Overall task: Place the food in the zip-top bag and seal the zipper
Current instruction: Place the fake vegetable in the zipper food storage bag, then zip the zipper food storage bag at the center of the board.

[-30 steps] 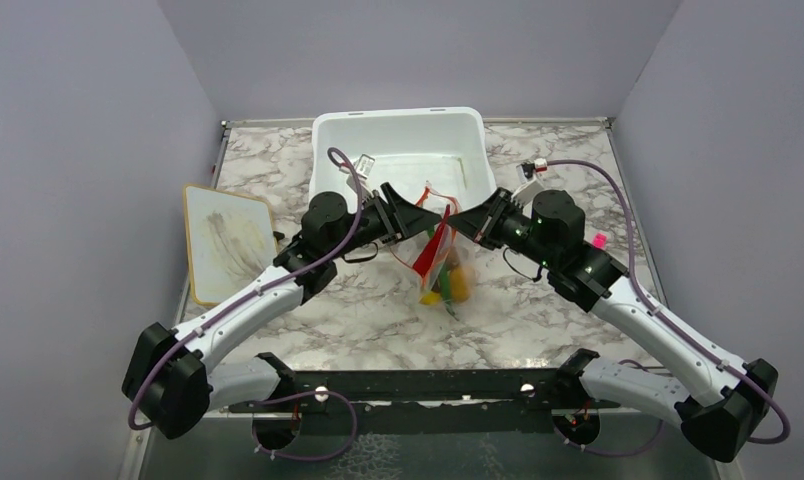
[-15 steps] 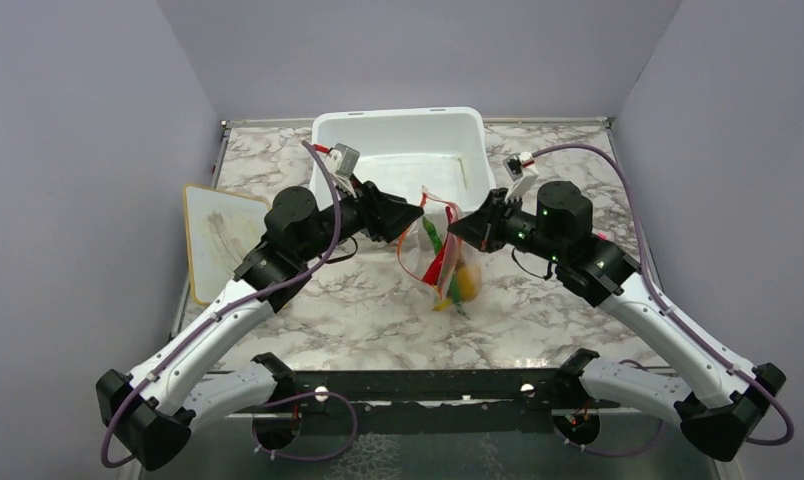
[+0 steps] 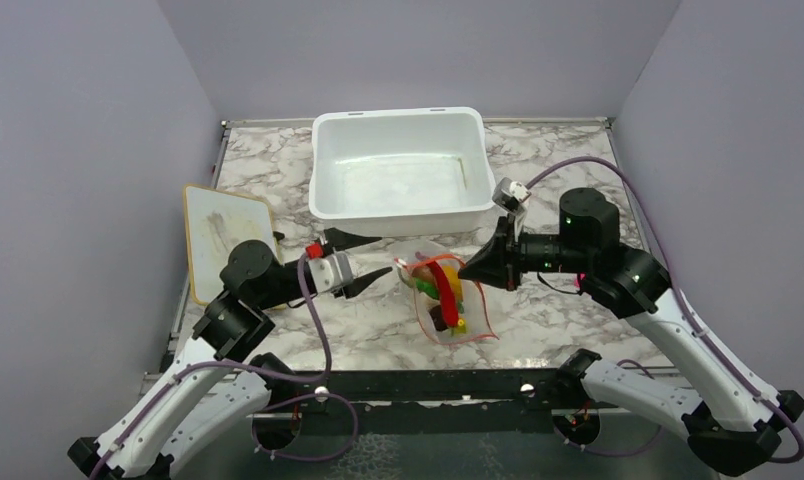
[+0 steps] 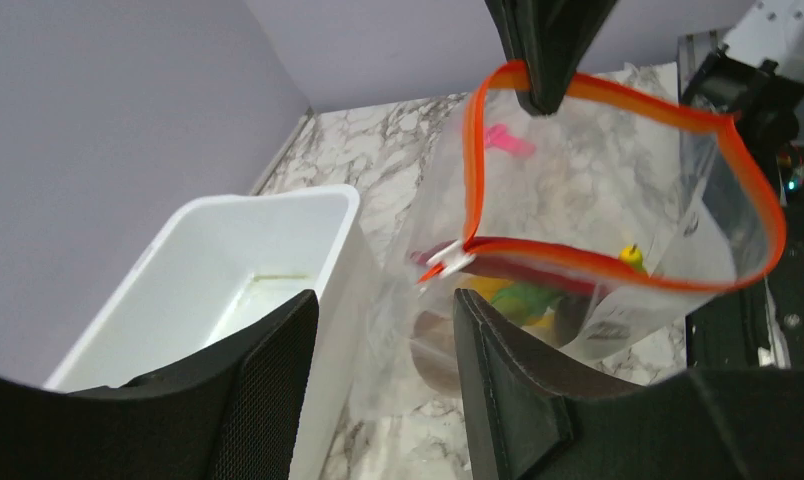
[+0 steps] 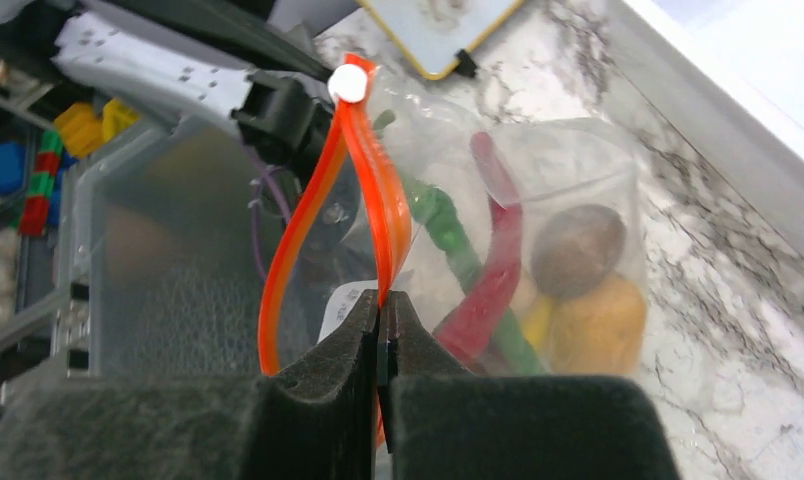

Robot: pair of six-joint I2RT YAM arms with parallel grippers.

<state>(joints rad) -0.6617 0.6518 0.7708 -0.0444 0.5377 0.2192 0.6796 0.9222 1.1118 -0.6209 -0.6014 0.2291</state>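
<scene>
Left fingers point(image 3: 350, 236): spread wide, nothing held, set left of the zip-top bag point(image 3: 473, 322) and apart from it.
Right fingers point(image 5: 318, 400): pressed shut on the zipper point(image 5: 383, 215) at the bag's right side.
Zip-top bag: held over the worktop point(image 3: 358, 330), before the white tub point(image 3: 398, 115), mouth gaping.
Food point(image 5: 578, 300): gathered low inside the bag.

The zip-top bag point(image 3: 468, 320) hangs above the middle of the worktop, with the food point(image 3: 446, 300) inside. The right gripper point(image 3: 466, 268), fingers together, contacts the bag's mouth. The left gripper point(image 3: 370, 258), fingers spread, is apart from the bag. A white tub point(image 3: 323, 150) stands at the far edge.
</scene>
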